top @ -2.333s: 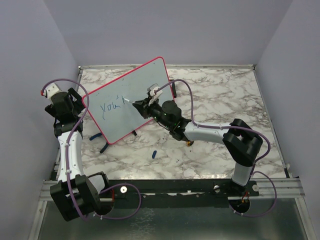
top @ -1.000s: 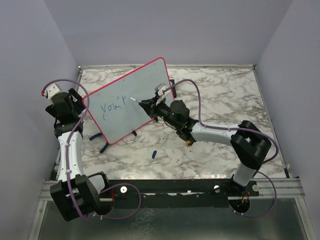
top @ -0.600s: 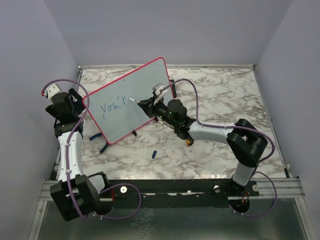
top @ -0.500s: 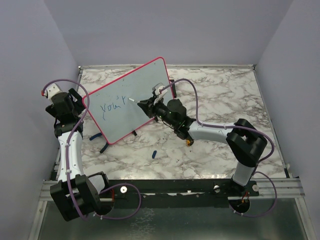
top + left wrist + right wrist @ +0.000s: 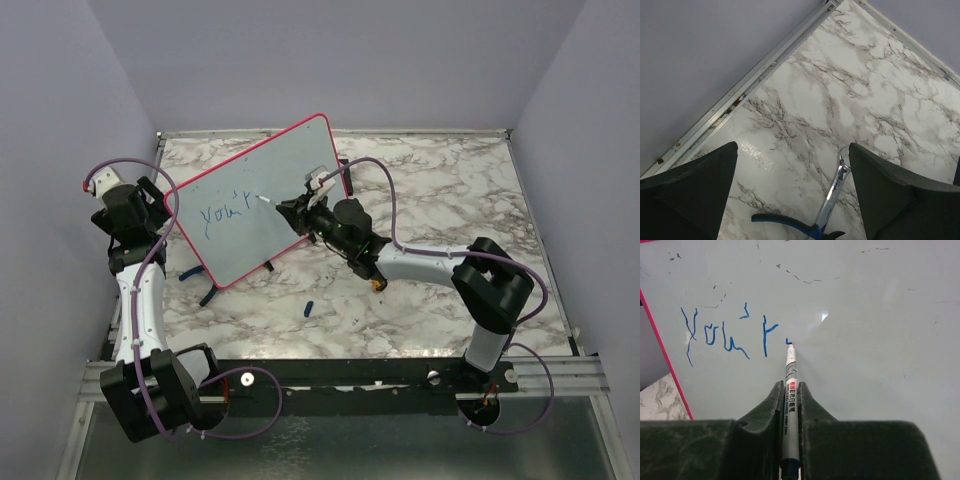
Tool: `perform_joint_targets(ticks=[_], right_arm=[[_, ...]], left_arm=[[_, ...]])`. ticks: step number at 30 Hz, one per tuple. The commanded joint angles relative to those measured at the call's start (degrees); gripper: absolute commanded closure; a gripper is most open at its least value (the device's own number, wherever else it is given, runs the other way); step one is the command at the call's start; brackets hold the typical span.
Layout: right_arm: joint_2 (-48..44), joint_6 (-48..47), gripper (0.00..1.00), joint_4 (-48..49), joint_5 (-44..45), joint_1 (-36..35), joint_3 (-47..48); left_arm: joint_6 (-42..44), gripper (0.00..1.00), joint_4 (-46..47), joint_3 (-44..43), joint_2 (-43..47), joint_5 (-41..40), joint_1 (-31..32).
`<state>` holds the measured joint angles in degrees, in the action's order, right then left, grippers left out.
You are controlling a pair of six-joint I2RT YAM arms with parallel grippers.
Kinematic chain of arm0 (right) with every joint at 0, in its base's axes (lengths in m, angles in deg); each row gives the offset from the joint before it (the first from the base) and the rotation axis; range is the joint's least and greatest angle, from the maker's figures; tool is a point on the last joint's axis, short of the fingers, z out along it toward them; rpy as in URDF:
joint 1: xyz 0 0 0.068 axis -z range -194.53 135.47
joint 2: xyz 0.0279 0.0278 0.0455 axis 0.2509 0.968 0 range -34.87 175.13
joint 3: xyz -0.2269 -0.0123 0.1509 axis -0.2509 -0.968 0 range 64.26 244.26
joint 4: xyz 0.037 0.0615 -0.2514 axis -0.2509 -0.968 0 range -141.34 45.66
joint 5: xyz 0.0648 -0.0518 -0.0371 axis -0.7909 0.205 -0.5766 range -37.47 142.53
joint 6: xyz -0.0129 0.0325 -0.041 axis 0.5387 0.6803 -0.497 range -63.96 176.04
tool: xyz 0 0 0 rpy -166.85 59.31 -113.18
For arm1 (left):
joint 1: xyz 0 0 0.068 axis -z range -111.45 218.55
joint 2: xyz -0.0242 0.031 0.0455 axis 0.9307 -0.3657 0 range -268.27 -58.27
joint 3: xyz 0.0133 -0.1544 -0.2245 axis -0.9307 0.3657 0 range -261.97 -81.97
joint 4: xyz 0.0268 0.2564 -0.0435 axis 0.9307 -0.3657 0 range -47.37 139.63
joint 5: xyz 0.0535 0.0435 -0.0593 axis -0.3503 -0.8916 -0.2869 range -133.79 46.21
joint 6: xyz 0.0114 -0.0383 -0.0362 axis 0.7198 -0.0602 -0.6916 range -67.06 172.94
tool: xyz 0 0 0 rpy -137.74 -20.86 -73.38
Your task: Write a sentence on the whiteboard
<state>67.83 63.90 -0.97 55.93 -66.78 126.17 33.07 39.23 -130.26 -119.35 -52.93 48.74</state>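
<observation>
The whiteboard [image 5: 290,160] stands tilted at the back left of the table, red-framed, on small black feet. Blue marker letters, the start of the sentence [image 5: 222,212], run along its upper left. In the right wrist view the sentence [image 5: 725,335] reads roughly "you'r", with a tiny fresh stroke beside it. My right gripper [image 5: 790,386] is shut on a grey marker [image 5: 790,375], whose blue tip touches the whiteboard [image 5: 880,315] at that stroke. My left gripper [image 5: 792,145] is open with nothing between its fingers, and sits by the board's left edge [image 5: 150,215].
Blue-handled pliers [image 5: 790,222] and a steel wrench [image 5: 835,192] lie on the marble table below the left gripper. A small blue cap [image 5: 309,306] lies in front of the board. Grey walls close in the table on three sides.
The right gripper has carried the marker tip a little rightwards past the "r", and it now rests on the board at a small new stroke. The left arm has not moved.
</observation>
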Motion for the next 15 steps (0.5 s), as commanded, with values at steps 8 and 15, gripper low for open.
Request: perform_joint_targets(ticks=[8, 15], right_arm=[[0.40, 0.05, 0.99, -1.28, 3.30, 1.10, 1.91], [0.34, -0.22, 0.99, -0.70, 3.19, 1.10, 2.51]], left_arm=[[0.43, 0.07, 0.64, 0.37, 0.26, 1.63, -0.23], [0.37, 0.07, 0.71, 0.41, 0.26, 1.68, -0.23]])
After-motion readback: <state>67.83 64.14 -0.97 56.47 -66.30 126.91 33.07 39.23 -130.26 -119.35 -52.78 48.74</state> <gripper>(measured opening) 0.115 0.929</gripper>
